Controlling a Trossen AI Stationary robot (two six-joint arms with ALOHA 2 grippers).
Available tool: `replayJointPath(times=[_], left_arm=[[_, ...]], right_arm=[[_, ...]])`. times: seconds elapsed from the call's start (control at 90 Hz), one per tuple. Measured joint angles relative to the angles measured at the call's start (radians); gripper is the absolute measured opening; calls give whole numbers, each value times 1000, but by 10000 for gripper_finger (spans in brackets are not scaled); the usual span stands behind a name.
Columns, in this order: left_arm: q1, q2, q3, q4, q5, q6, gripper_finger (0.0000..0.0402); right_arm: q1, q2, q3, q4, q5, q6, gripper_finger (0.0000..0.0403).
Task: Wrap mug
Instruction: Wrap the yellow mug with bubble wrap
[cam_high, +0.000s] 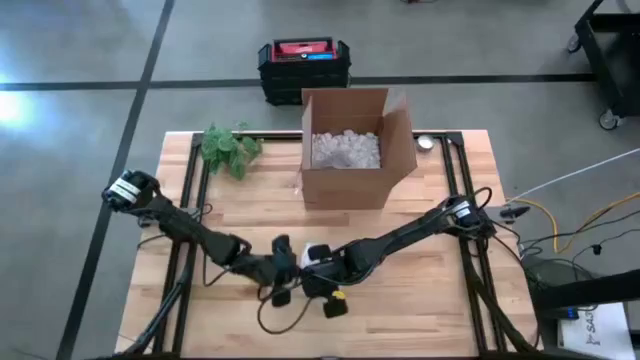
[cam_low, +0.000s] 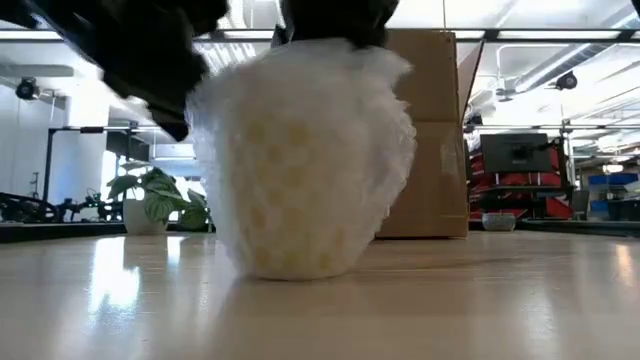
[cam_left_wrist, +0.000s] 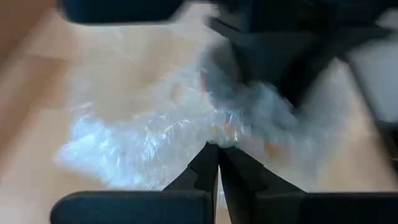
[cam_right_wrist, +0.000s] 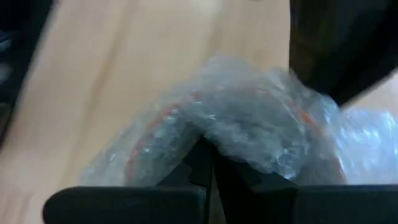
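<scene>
Wooden table (cam_high: 440, 310) seen from overhead. Left gripper (cam_high: 283, 263) and right gripper (cam_high: 322, 272) meet at the wrapped mug (cam_high: 317, 258), near the front edge, about midway along it. Fingers of both closed on the wrap. Open cardboard box (cam_high: 350, 150) with white packing fill stands at the back edge, centre. Green plant (cam_high: 230, 148) at back-left corner. Black crate (cam_high: 304, 68) on the floor beyond the table.

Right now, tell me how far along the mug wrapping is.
Done: bubble wrap already covers the mug all round, and the bundle stands on the table. In hand: the left hand and the right hand are both pinched shut on the wrap. Left: finishing the wrap. The open box waits behind.
</scene>
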Motion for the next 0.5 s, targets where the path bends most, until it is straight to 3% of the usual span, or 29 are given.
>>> replayJointPath(times=[0.278,0.5], left_arm=[[-73,2,1,20,6,-118,1],[-80,-34,1,-16,3,-81,1]], right_arm=[[-5,-18,14,-76,-56,-119,2],[-6,-20,17,-95,-51,-119,2]])
